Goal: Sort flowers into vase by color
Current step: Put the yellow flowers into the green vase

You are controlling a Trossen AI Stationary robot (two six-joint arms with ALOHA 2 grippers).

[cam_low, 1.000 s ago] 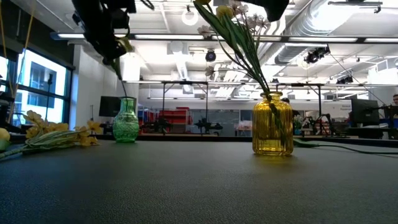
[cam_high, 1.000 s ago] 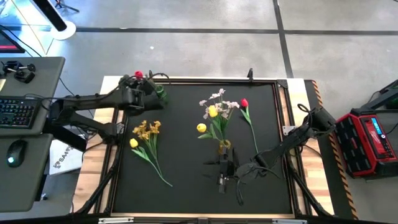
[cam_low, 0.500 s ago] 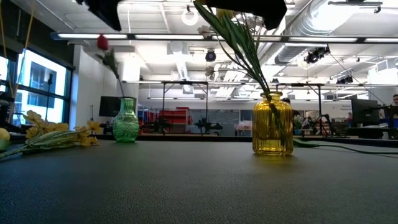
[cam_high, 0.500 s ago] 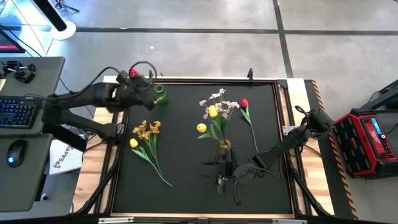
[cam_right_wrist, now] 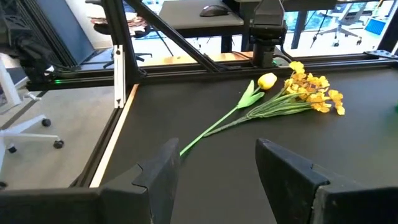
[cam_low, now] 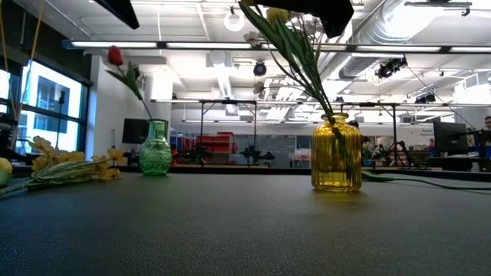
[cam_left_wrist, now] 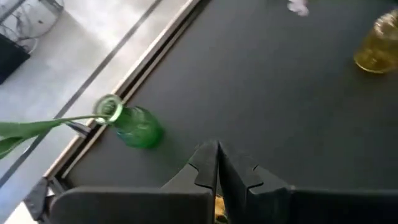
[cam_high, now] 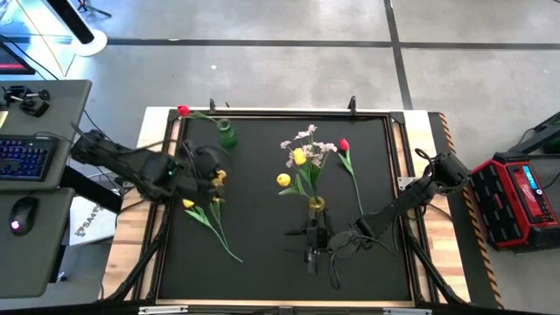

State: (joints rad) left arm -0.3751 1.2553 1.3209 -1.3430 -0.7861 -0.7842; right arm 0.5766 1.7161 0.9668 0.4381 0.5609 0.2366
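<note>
A red flower [cam_high: 183, 110] stands with its stem in the green vase [cam_high: 227, 134], bloom leaning out past the far-left table edge [cam_low: 115, 56]. My left gripper [cam_high: 210, 169] hovers shut [cam_left_wrist: 217, 163] over the orange-yellow sprig [cam_high: 207, 182] and a yellow tulip [cam_high: 188, 201], which lie on the table. The yellow vase [cam_high: 315, 204] holds yellow tulips [cam_high: 299, 157] and the pale pink-white sprig [cam_high: 306, 138]. A second red flower [cam_high: 344, 144] lies flat to the right of it. My right gripper [cam_high: 308, 243] waits open [cam_right_wrist: 217, 155] just near of the yellow vase.
The black mat is framed by a raised rail [cam_high: 262, 112]. Bare mat lies between the two vases [cam_high: 262, 175] and along the near edge. A desk with keyboard and mouse [cam_high: 22, 210] stands left of the table, and a red case [cam_high: 523, 197] to its right.
My left gripper has drawn away from the green vase toward the near edge and now hangs over the orange-yellow sprig. The red flower it carried stays behind in the green vase, free of the gripper, its bloom tipped toward the far-left corner.
</note>
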